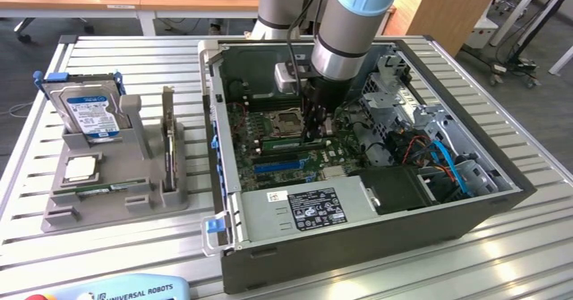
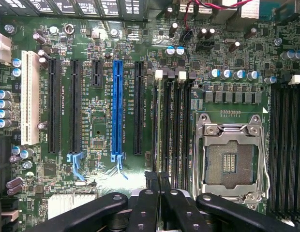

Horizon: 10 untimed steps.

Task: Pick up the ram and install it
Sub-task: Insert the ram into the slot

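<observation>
1. While I watched from my remote station, the ram (image 1: pixel 283 141), a thin green circuit-board stick, stood on edge in a black memory slot of the green motherboard (image 2: pixel 99 125). The slot lay between the square silver processor socket (image 2: pixel 232 154) and the long blue expansion slot (image 2: pixel 117 111).
2. From the wrist view I read a thin pale line along that slot as the stick's top edge; the black slots beside it looked bare.
3. I judged the install under way rather than finished. I could not tell whether the stick was pushed fully home, or whether the white latch (image 2: pixel 158 74) at the slot's far end had closed on it.
4. 1 similar green stick (image 1: pixel 107 189) lay in the grey moulded tray (image 1: pixel 117 209) outside the case, near the blue-labelled hard drive (image 1: pixel 90 109) and well apart from the work.
5. The light-blue and silver arm (image 1: pixel 345 38) hung straight down into the open grey computer case (image 1: pixel 358 246), wrist vertical.
6. The black gripper (image 2: pixel 157 182) had its fingers pressed almost together, tips at the near end of the ram's slot. I could not tell whether they pinched the stick or merely bore on its edge.
</observation>
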Tool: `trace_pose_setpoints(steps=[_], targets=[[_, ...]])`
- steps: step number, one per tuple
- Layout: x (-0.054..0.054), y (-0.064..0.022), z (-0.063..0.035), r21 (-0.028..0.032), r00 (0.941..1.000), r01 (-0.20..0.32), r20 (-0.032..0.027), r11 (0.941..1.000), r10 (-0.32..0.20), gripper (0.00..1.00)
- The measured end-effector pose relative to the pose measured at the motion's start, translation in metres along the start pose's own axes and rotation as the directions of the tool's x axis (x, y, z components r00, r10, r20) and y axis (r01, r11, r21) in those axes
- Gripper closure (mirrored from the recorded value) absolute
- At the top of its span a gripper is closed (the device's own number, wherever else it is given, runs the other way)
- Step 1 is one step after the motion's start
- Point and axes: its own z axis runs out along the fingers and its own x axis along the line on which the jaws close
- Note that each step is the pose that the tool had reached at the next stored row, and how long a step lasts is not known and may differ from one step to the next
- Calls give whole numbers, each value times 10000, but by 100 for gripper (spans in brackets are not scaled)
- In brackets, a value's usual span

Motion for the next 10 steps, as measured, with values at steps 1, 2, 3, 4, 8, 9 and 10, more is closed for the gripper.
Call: trace_pose_setpoints(steps=[1,2,3,4,8,9,10], targets=[[0,0,0,0,10000,0,0,10000,0,89],[0,0,0,0,10000,0,0,10000,0,89],[0,0,1,0,10000,0,1,10000,0,89],[0,0,1,0,10000,0,2,10000,0,89],[0,0,1,2,10000,1,3,10000,-1,87],[0,0,1,1,10000,0,4,10000,0,87],[0,0,1,1,10000,1,3,10000,-1,81]])
